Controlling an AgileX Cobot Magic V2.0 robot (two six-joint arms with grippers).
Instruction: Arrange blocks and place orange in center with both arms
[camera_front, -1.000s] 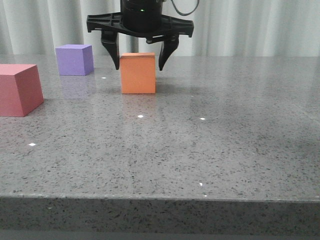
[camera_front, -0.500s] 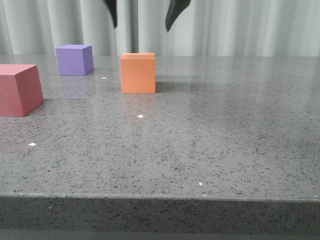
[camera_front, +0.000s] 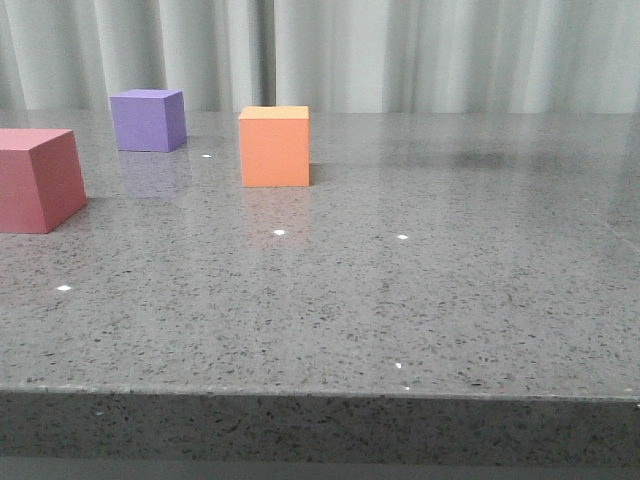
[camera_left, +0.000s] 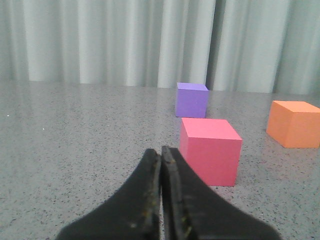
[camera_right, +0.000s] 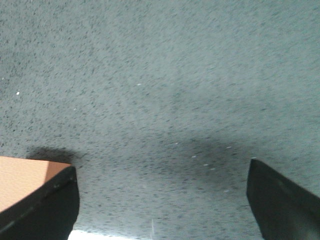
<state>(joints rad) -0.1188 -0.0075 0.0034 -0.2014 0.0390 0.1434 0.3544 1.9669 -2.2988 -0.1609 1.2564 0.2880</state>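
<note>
Front view: I log the matte orange cube (camera_front: 275, 146) standing free mid-table on the grey speckled stone table (camera_front: 420, 300), the matte purple cube (camera_front: 148, 120) behind-left, the matte pinkish-red cube (camera_front: 38, 178) at left edge, no arm visible. Left wrist view: my left gripper (camera_left: 161, 156) is closed on nothing, aimed toward the pinkish-red cube, presumably next to arrange. Right wrist view: my right gripper (camera_right: 162, 187) is spread wide, empty, orange cube beside one finger.

A speckled grey stone table (camera_front: 420, 290) meets pale, seemingly pleated curtains (camera_front: 450, 50) behind.

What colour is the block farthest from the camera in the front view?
Purple. It shows best in the front view, behind the pinkish-red block.
</note>
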